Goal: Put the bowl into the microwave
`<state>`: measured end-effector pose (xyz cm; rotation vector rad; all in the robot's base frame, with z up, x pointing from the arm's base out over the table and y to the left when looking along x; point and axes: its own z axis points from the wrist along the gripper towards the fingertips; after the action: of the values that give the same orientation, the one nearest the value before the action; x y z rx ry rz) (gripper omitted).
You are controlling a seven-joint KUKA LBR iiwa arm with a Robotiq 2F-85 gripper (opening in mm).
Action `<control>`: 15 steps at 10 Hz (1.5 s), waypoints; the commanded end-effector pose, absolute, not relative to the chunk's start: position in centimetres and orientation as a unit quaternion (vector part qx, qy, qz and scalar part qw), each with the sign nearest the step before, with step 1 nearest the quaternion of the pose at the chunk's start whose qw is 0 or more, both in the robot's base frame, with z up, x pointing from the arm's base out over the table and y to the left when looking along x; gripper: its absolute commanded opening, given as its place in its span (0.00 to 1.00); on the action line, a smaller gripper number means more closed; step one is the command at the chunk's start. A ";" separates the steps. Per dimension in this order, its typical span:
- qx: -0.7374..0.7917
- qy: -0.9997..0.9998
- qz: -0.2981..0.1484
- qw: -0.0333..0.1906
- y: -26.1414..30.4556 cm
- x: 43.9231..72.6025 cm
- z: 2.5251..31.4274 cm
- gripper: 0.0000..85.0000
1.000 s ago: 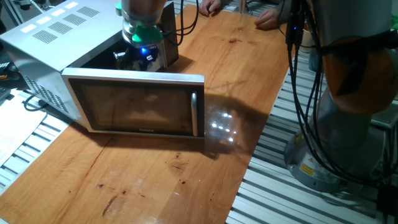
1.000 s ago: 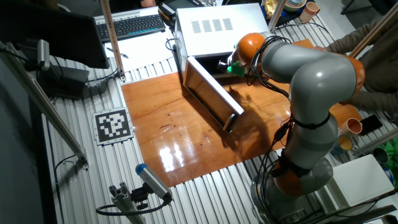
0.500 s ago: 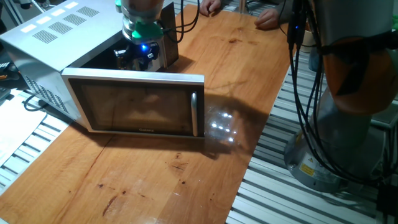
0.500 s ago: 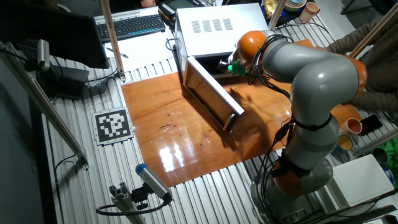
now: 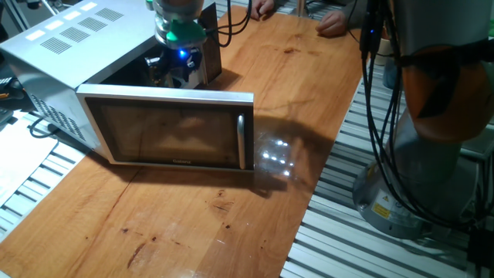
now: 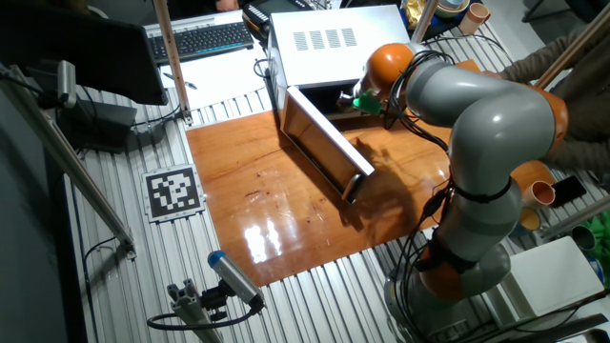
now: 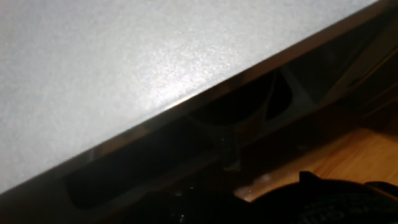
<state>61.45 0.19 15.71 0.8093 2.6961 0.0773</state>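
The microwave stands at the table's far left corner, and its dark glass door is swung wide open across the wood. My gripper hangs at the mouth of the dark cavity under a green ring and a blue light. Its fingers are lost in shadow, so I cannot tell how they stand. In the other fixed view the gripper sits just right of the microwave opening. The hand view shows the microwave's pale casing above a dark cavity. The bowl is hidden in every view.
The open door juts out over the wooden table. People's hands rest at the table's far edge. Tan cups stand beside the arm's base, and a keyboard lies left of the microwave.
My hand has drifted slightly up and outward from the microwave opening. The door and the microwave have not moved.
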 end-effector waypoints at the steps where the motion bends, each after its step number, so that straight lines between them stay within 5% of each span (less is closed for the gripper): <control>1: 0.283 0.945 0.026 0.161 0.2 61.3 15.9 0.80; 15: 0.271 0.953 0.025 0.131 0.4 59.7 17.8 0.80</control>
<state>59.71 0.37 17.76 0.7879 2.7691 0.0730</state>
